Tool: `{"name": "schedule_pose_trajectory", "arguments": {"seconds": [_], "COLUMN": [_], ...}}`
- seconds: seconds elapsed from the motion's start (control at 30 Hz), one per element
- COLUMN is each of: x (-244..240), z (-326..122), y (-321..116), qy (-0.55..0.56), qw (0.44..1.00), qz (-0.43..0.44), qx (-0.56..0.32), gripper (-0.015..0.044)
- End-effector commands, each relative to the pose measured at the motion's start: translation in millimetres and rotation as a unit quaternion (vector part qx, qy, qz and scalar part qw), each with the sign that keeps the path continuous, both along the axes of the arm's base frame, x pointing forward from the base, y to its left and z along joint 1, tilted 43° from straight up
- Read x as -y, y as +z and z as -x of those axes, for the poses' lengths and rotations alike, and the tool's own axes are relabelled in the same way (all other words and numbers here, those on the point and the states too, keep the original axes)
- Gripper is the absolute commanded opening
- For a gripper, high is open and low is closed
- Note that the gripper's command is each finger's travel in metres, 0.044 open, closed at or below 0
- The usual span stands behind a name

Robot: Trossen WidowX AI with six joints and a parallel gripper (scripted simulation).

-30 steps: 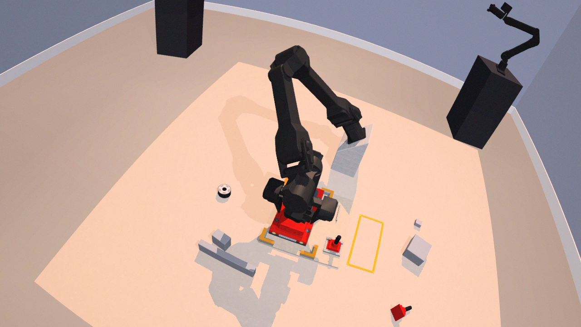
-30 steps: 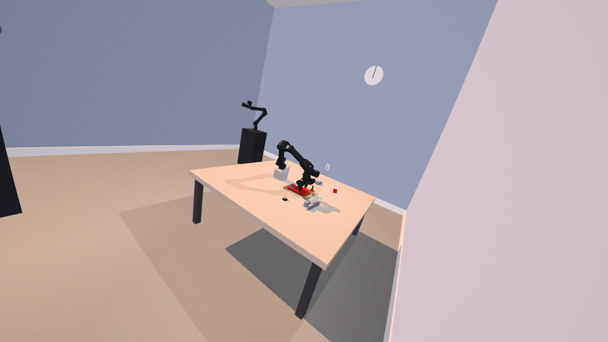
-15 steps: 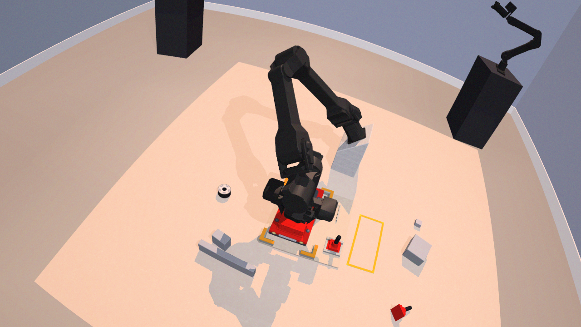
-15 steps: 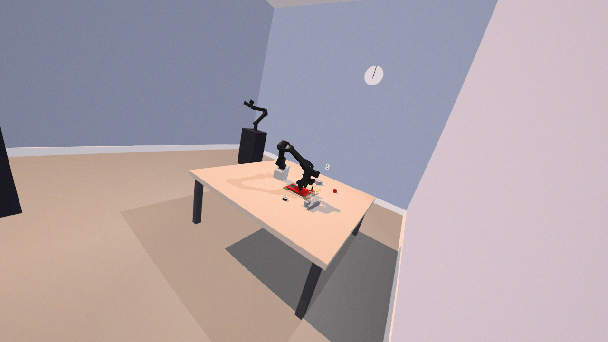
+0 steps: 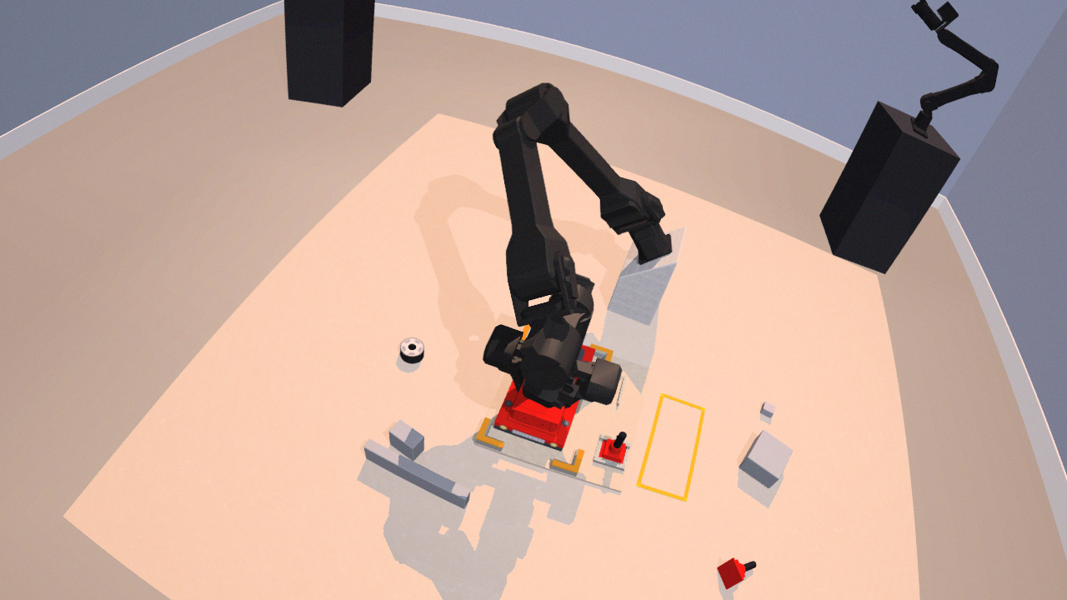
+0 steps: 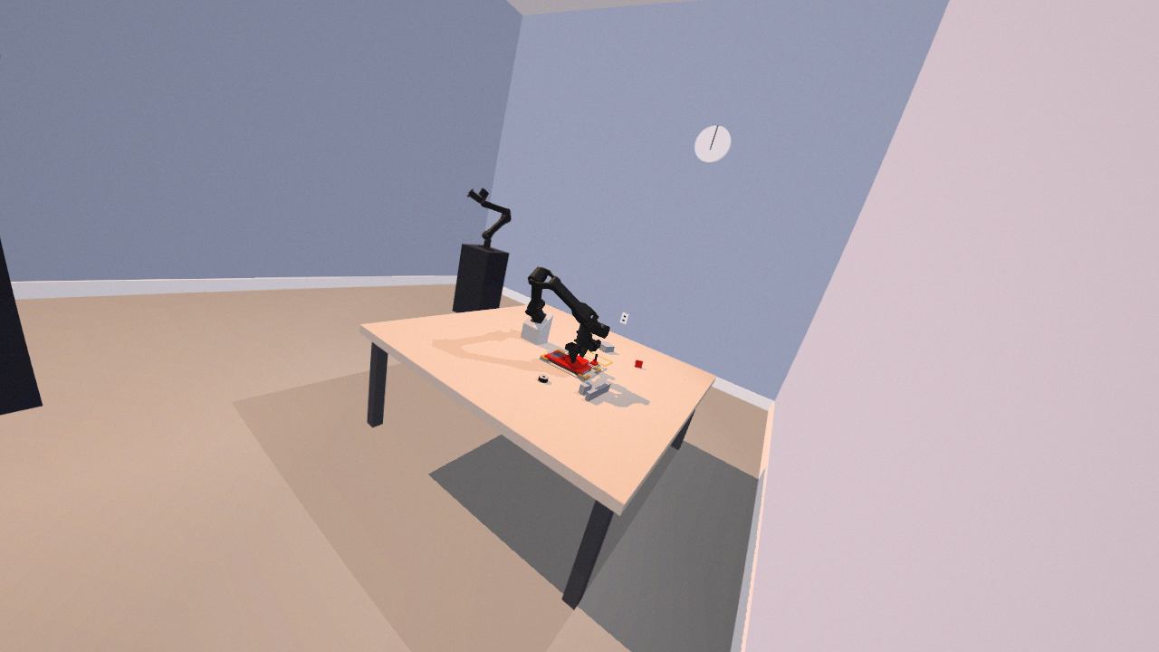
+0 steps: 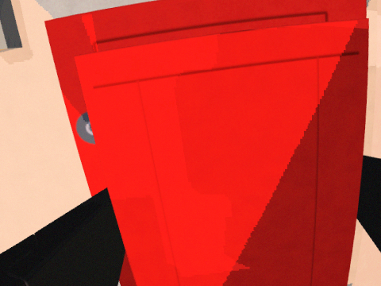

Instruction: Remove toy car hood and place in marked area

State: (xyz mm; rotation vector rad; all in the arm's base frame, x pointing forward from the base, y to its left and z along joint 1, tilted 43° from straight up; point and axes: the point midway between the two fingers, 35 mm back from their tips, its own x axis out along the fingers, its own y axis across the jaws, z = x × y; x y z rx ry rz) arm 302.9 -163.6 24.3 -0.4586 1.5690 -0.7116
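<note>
Pale wood table (image 5: 246,417) fills the top view, set on a tan floor with dark pedestals at its far edges. From its base at the far side the black arm (image 5: 531,216) rises to a high elbow, then folds back down so that the wrist hangs straight over the red toy car (image 5: 538,422). The car sits within orange corner marks, and the arm's bulk hides its hood and the gripper (image 5: 550,372). To the car's right lies the marked area (image 5: 669,446), a yellow outline, apart from the car with a small red block between them.

From the exterior view the table (image 6: 567,437) stands in a blue-walled room; the arm (image 6: 567,311) bends down onto the car (image 6: 567,359), too small for detail.

At the wrist, the hood (image 7: 212,164) fills the frame as a bright red panel, sitting slightly offset above the darker red car body (image 7: 69,43). A black finger (image 7: 59,270) stands at the lower left and another at the right edge, clamped on the hood's sides.
</note>
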Motion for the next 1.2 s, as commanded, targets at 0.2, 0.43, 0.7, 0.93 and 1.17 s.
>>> {"name": "schedule_pose_trajectory", "arguments": {"seconds": [0.2, 0.43, 0.7, 0.93, 1.17], "x": [-5, -8, -11, -14, -24], "z": [-2, -3, -4, -4, -7], "y": [6, 9, 13, 17, 27], "qy": [-0.001, -0.001, 0.000, 0.000, 0.000], "qw": [1.000, 1.000, 1.000, 1.000, 1.000], "qz": [0.000, 0.000, 0.000, 0.000, -0.001], "qx": [0.003, 0.003, 0.003, 0.003, 0.003], "gripper": [0.0000, 0.0000, 0.0000, 0.0000, 0.0000]}}
